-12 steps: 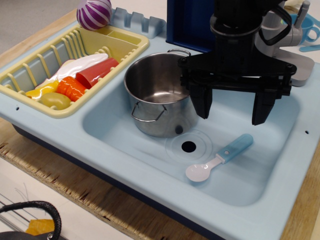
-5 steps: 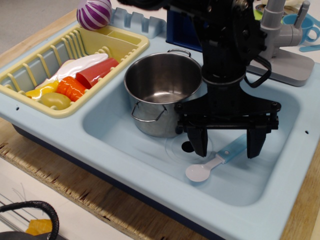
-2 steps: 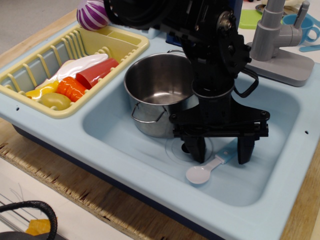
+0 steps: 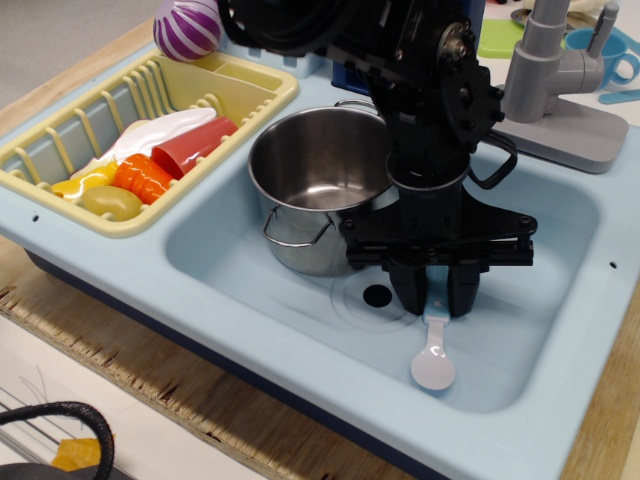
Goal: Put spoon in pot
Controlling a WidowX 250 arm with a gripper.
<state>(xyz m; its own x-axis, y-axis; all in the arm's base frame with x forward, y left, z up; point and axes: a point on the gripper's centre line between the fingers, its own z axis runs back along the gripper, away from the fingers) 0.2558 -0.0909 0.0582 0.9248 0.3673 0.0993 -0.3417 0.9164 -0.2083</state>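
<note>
Spoon (image 4: 433,365): white bowl toward the near wall of the sink (image 4: 250,290), handle running up between the two black fingers (image 4: 408,288) of the pincer (image 4: 434,300). The blue handle is mostly hidden by the fingers; only a short stretch shows. Bowl appears to rest on or just above the sink floor; cannot tell which.

Pincer: lowered into the basin, fingers drawn close together and clamped on the spoon handle. The arm rises behind it and hides the pot's right side.

Pot (image 4: 315,190): upright in the sink, left of the pincer, empty inside, one wire handle facing the viewer. Just beside the drain hole (image 4: 377,295).

Rack (image 4: 60,150): yellow, on the sink's left deck. Holds a white item (image 4: 150,135), a red cup (image 4: 195,143) on its side, an orange piece (image 4: 142,176) and yellow-green pieces (image 4: 108,200).

Ball (image 4: 187,25): purple and white striped, behind the rack.

Faucet (image 4: 555,70): grey, at the right rear corner.

Bench (image 4: 130,375): bare wood under the sink unit.
</note>
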